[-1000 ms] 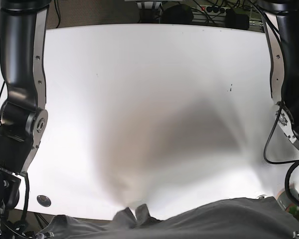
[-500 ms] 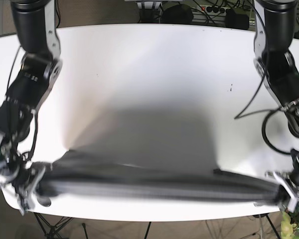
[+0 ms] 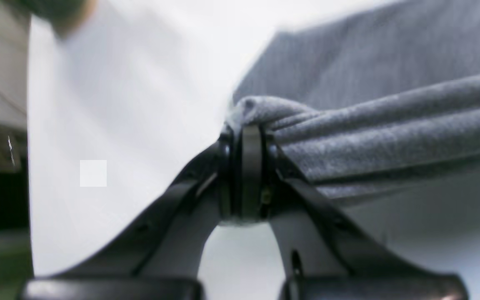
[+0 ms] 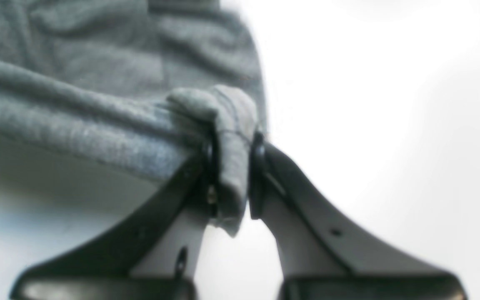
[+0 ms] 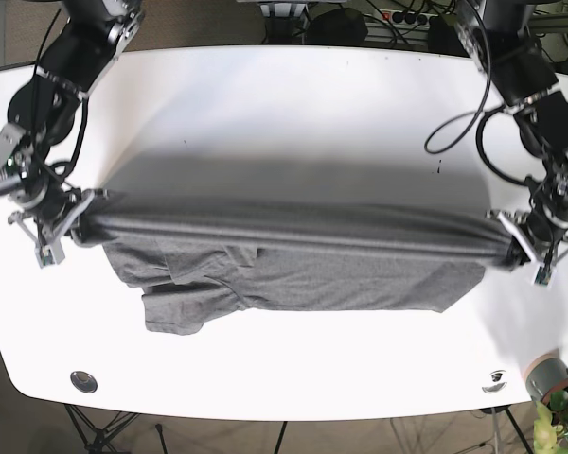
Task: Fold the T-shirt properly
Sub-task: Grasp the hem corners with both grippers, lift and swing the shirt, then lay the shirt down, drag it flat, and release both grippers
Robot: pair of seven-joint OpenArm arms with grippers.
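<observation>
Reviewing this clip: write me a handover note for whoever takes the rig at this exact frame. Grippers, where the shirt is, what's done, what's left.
Left gripper: shut on one end of the grey T-shirt.
Right gripper: shut on the opposite end.
Shirt: its held edge is pulled taut between the two arms above the white table; the rest hangs down, lower part bunched and wrinkled toward the right gripper's side on the table.
Done: shirt gripped at both ends and stretched out.
Left: lay it flat and make all the folds; no fold is visible yet.
</observation>
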